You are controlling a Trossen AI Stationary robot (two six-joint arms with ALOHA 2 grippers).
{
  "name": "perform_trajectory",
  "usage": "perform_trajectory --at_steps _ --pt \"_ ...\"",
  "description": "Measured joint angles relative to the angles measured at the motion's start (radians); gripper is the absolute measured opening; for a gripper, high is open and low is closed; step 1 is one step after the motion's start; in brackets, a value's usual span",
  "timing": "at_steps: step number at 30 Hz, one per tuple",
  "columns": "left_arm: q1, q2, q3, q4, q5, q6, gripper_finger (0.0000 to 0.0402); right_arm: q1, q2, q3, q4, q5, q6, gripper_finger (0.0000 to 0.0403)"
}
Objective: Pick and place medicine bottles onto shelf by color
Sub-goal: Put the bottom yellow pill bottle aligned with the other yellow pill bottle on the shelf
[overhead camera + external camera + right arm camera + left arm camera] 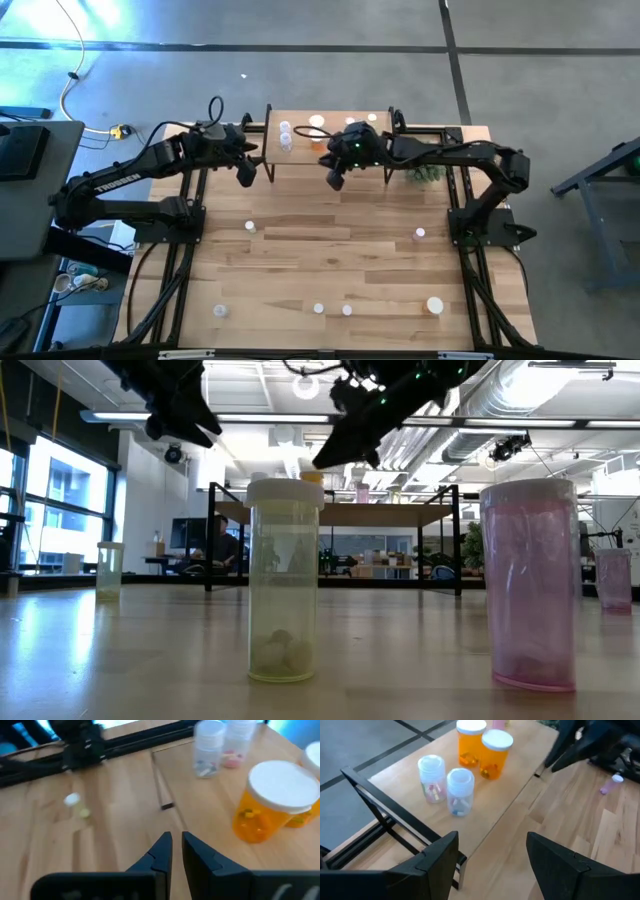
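Closest to the low camera, a pale yellow-green bottle [284, 580] and a pink bottle [530, 585] stand upright on the counter [340, 265], well apart from each other. More small bottles dot the near part of the counter in the high view, among them a white-capped one [435, 305] near the right front.

Farther back, the left hand [246, 172] hangs over the counter just beside the left end of the shelf [300, 150], its fingers [438, 854] spread apart with nothing between them. The right hand [335, 180] hovers at the front edge of the shelf near its middle; its fingers [159, 851] are drawn nearly together and grip nothing.

On the shelf stand two clear bottles [446, 790] side by side and, beyond them, two orange bottles [484, 747] touching each other. A green plant [428, 174] sits past the shelf's right end.
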Motion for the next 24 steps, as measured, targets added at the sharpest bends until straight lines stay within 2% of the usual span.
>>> perform_trajectory --at_steps 8,15,21,24 --pt "-0.084 -0.001 -0.046 0.000 -0.001 -0.031 0.0225 0.032 -0.113 0.000 -0.235 -0.049 -0.124 0.0034" --pt "-0.190 -0.001 -0.090 0.006 -0.047 -0.105 0.0225 0.093 -0.126 -0.002 -0.472 -0.051 -0.196 0.0034" --pt "-0.285 -0.001 -0.119 0.004 -0.083 -0.162 0.0225 0.172 -0.125 -0.010 -0.545 -0.052 -0.194 0.0034" --pt "-0.335 0.000 -0.124 0.001 -0.123 -0.193 0.0225 0.204 -0.133 -0.091 -0.499 -0.059 -0.181 0.0034"
